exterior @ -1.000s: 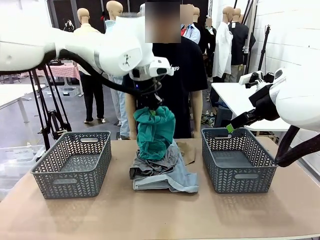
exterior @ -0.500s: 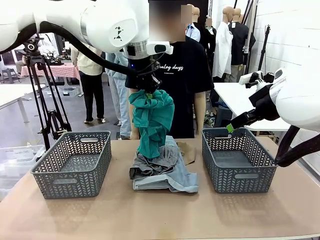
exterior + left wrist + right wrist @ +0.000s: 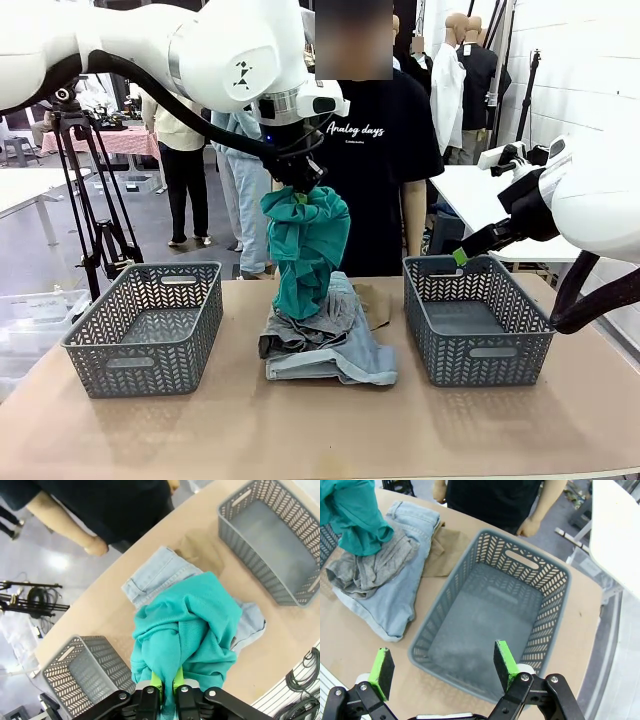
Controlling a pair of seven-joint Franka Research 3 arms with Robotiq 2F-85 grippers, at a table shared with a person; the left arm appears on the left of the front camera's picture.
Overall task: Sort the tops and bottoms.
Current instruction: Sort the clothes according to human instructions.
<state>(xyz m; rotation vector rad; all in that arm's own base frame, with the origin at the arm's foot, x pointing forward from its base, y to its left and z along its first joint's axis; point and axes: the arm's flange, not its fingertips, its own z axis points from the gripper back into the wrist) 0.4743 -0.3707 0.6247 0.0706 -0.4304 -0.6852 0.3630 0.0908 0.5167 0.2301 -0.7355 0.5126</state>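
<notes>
Left gripper [image 3: 166, 676] clamping teal top [image 3: 190, 620], clothes pile [image 3: 330, 345] underneath, person [image 3: 375, 150] behind

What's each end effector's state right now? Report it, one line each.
Left end effector: closed, holding the teal top.
Right end effector: open, holding nothing, over a grey basket.

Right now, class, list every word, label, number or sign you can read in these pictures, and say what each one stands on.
"Analog days": white script across the chest of the person's black T-shirt.
A smaller line of print just under it: too small to read.
A small dark symbol on the left arm's white joint: a mark, no letters.
</notes>
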